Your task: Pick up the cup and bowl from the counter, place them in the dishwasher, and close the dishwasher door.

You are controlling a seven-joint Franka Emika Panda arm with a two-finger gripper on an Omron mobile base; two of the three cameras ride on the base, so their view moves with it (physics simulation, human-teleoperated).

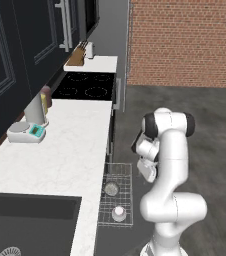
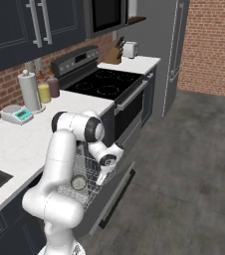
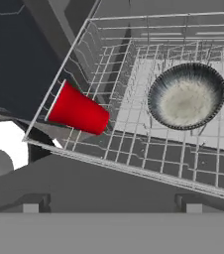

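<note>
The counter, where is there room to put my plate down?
The counter has a big bare stretch between the white scale and the black sink. It is crowded at the back by the wall, where the pale cylinder and the bottles stand beside the scale. In the dishwasher rack, only a small gap lies between the cup and the bowl.

So the pulled-out dishwasher rack (image 3: 134, 154) has both the red cup (image 3: 78, 110) and the grey bowl (image 3: 187, 96) sitting in it, apart. Up on the white counter (image 1: 65, 150) there's a scale (image 1: 26, 132) and a tall pale cylinder (image 1: 35, 109) just behind it.
</note>
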